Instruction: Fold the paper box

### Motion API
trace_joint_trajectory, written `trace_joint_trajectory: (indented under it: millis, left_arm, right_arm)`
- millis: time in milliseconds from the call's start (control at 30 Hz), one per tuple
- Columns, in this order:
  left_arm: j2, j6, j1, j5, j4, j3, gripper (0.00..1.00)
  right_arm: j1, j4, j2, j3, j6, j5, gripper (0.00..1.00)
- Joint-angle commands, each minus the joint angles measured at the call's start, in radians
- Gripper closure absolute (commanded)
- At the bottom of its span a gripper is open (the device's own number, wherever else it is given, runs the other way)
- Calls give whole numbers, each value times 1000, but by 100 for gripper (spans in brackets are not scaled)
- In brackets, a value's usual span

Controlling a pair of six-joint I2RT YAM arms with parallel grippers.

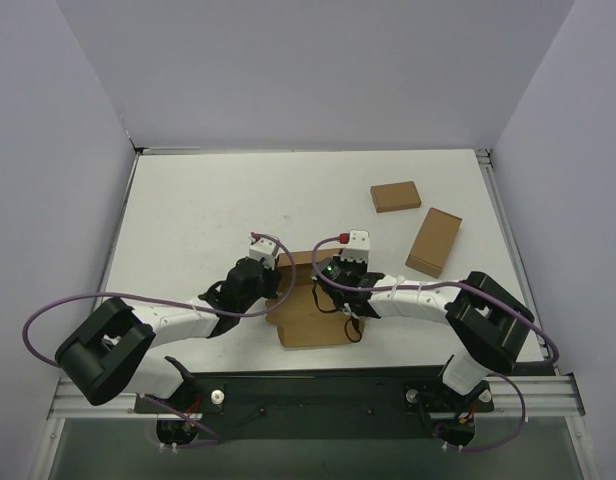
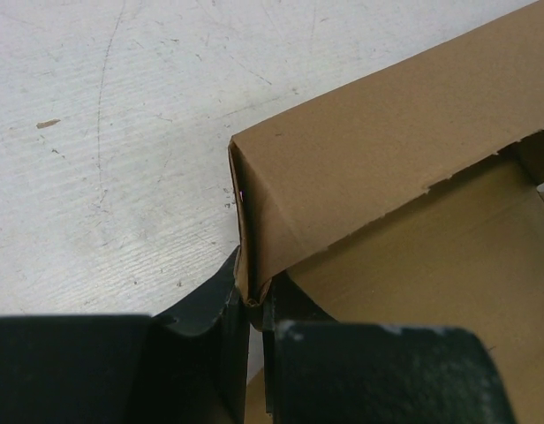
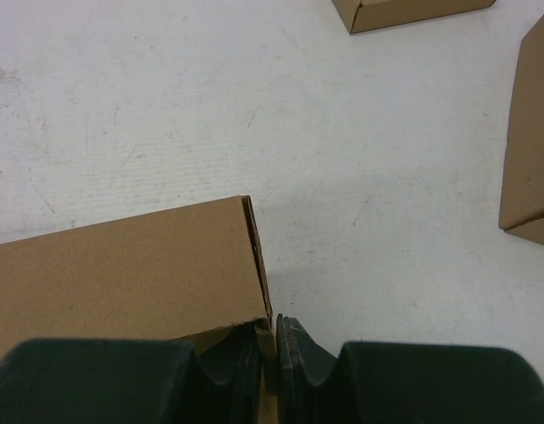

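Note:
The paper box (image 1: pixel 310 312) is plain brown cardboard, partly folded, near the table's front between my two grippers. Its far wall stands up, and its front part lies flat. My left gripper (image 1: pixel 271 270) is shut on the box's left corner; the left wrist view shows the folded corner (image 2: pixel 247 291) pinched between the black fingers. My right gripper (image 1: pixel 340 277) is shut on the box's right side wall; the right wrist view shows a thin cardboard edge (image 3: pixel 268 340) clamped between the fingers beside the upright wall (image 3: pixel 122 265).
Two smaller ready-made brown boxes lie at the back right: one (image 1: pixel 395 196) farther back, one (image 1: pixel 434 241) nearer my right arm. They show in the right wrist view too, one at the top (image 3: pixel 404 11) and one at the right edge (image 3: pixel 530 150). White walls surround the table.

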Motion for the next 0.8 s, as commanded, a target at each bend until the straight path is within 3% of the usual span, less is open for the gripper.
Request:
trace_joint_trajectory:
  millis: [0,300,367,400,500,600,767]
  left_arm:
    - [-83,-13,-14,14,-10,5,100]
    - [-89,-6,-14,24,-23,15,100]
    - [-55,3,-11,11,-52,32,100]
    - [-40,6,-5,-2,-62,49,100]
    - [8,14,9,-9,-105,81,100]
    - [32,18,15,-22,-128,95,100]
    - [25,21,14,-36,-139,98,100]
  right_arm:
    - [-49,-177,56,45,79,225,99]
    - [-64,-223,67,51,116,208,100]
    - [-55,-223,30,48,101,175,89]
    - [-47,-222,-4,45,73,165,75]
    - [-9,-220,-79,25,27,136,52]
    - [45,-231,-156,-2,-19,83,40]
    - [167,-246,-254,-39,-112,-57,33]
